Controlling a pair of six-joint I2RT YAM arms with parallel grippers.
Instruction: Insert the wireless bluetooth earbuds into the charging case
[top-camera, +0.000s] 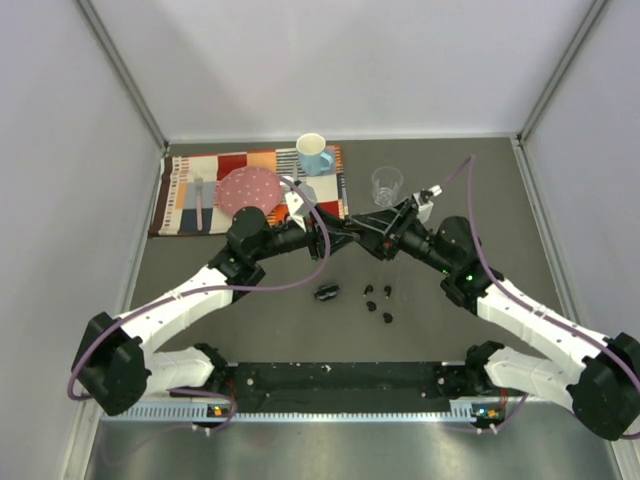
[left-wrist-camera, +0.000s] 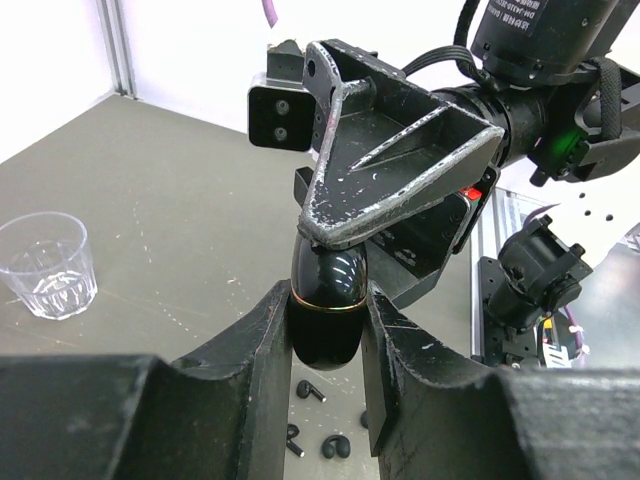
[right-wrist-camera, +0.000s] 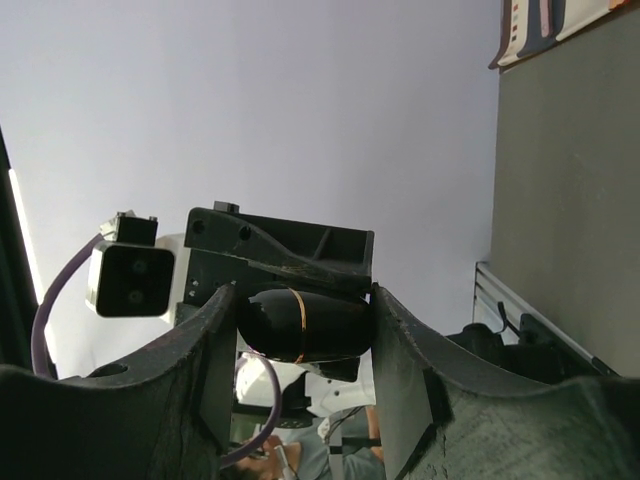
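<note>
The wireless bluetooth earbuds (top-camera: 386, 318) were four tiny glossy black buds lying loose on the dark grey table (top-camera: 300, 335). They made a small scatter just in front of where the two arms met, each bud apart from the next. Just left of them a second black case (top-camera: 326, 292) lay on the table, near but not touching. Above that scatter, off the table, the charging case (left-wrist-camera: 335, 275) — a glossy black oval with a thin gold seam round its middle — hung between both claws. The left gripper (left-wrist-camera: 328, 305) had its two fingers pressed against the case's lower half. The right gripper (right-wrist-camera: 303, 310) reached in from the opposite side with the case spanning the gap between its fingers, so each claw was clamped on it. The seam looked closed from where I stood. Along the back, from the left, a patterned placemat (top-camera: 185, 175) carried a pale utensil (top-camera: 198, 200), a pink dotted plate (top-camera: 250, 188) and a blue mug (top-camera: 314, 153) with its white inside showing. To the right of the mat a clear glass (top-camera: 387, 185) stood on the table itself, just behind the right claw. I could not tell whether the mug held anything. Pale walls (top-camera: 60, 200) closed the table at the left, back and right, and a metal rail (top-camera: 330, 410) ran along the near edge between the arm bases. Dark tabletop stretched from the second case toward the left wall and from the buds toward the right wall — crossed only by the two white forearms.
</note>
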